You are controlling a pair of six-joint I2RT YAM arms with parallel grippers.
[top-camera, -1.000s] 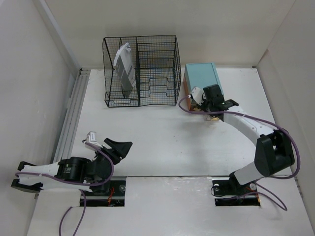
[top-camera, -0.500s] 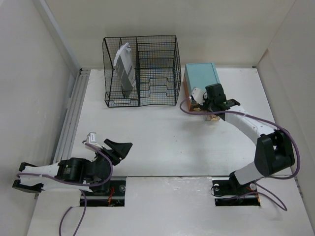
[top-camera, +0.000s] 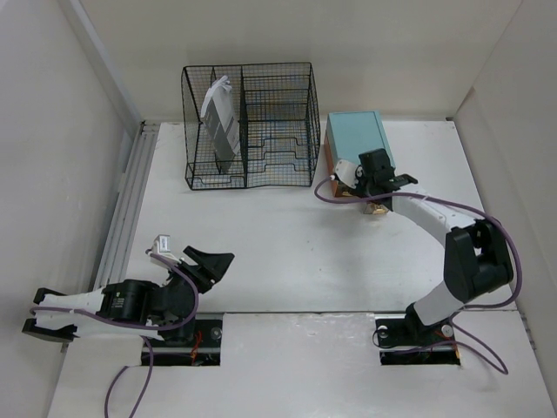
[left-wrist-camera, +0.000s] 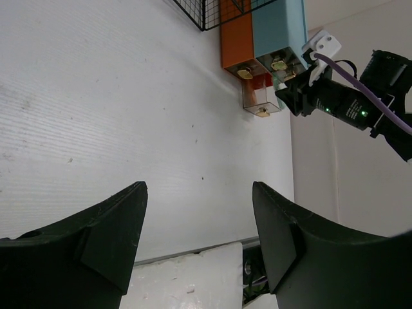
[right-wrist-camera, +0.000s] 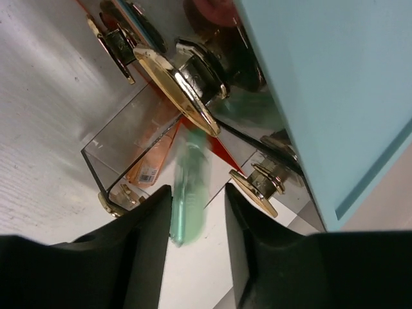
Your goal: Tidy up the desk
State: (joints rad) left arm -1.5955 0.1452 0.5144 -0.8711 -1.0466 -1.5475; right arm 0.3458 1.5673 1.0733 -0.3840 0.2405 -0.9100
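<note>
White tabletop (top-camera: 287, 235) fills the workspace, walled on 3 sides; both arm bases sit at its near edge.

Containers:
- Black wire rack (top-camera: 277, 104) at the back, left of centre. Its tall left compt. holds a grey-and-white flat pack (top-camera: 221, 122), standing on end and leaning w/ its top poking above the rim. The right side is split into stacked shelves.
- Teal-topped drawer box (top-camera: 357, 138) just right of the rack, orange on the side facing the rack. The front has clear drawers w/ gold knobs (right-wrist-camera: 177, 84).
- One clear drawer (right-wrist-camera: 109, 141) is pulled out from the box front onto the tabletop. Inside it lies an orange tube-like item (right-wrist-camera: 151, 161) w/ a small label; a patch of red shows further back, too unclear to name.

Right gripper (right-wrist-camera: 197, 190) is right at the box front, over the open drawer. Its fingers stand a little apart, and a blurred green pen-like stick (right-wrist-camera: 190, 174) sits in the gap, running toward the drawer. The blur is heavy, so I can't tell if the fingers pinch it or if it is loose.

Left gripper (left-wrist-camera: 199, 193) is raised near the front-left of the tabletop, well apart from rack and box. Its fingers are spread wide w/ nothing btw them, aimed across the bare surface toward the drawer box.
</note>
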